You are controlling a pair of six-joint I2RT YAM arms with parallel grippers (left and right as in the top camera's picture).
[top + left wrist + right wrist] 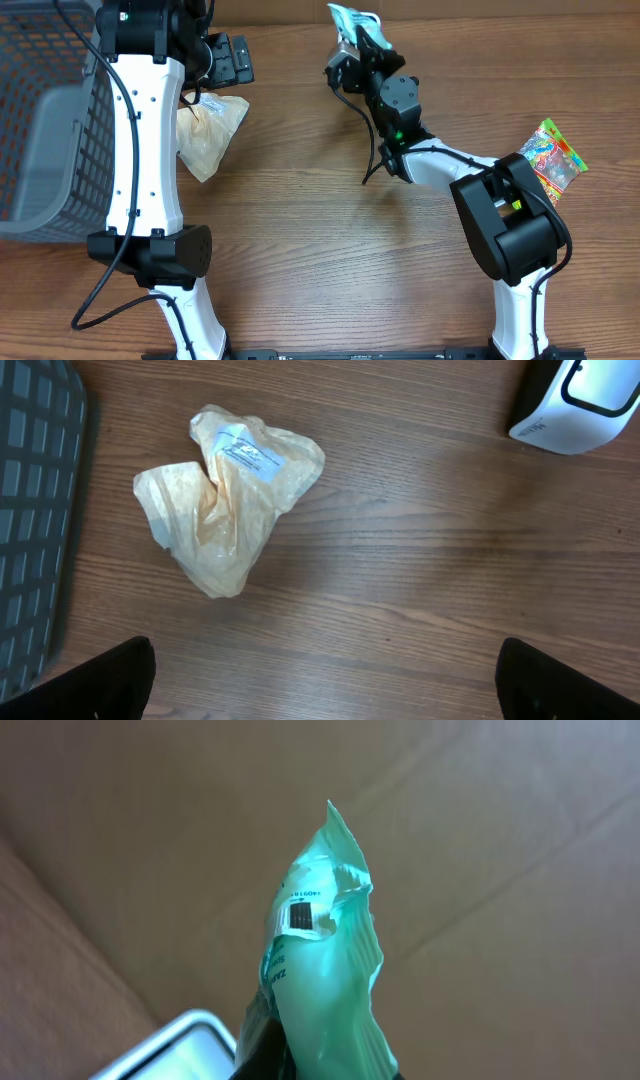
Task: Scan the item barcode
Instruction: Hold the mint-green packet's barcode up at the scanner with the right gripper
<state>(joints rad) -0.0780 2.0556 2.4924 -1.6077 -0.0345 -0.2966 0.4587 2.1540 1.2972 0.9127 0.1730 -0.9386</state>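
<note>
My right gripper (pixel 358 42) is raised at the far middle of the table, shut on a teal green packet (pixel 352 17). In the right wrist view the packet (pixel 325 990) stands upright out of the gripper (pixel 318 1072). A small black barcode (pixel 302 915) shows on its white label near the top, facing the camera. My left gripper (pixel 226 60) hangs at the far left with its jaws wide apart and nothing between them (pixel 338 690). It is over bare wood just beyond a crumpled tan bag (pixel 225 495).
A grey mesh basket (pixel 45 130) fills the left edge. The tan bag (pixel 210 135) lies beside the left arm. A colourful candy packet (pixel 553 160) lies at the right. A white object with a black outline (pixel 578 400) shows at the left wrist view's top right.
</note>
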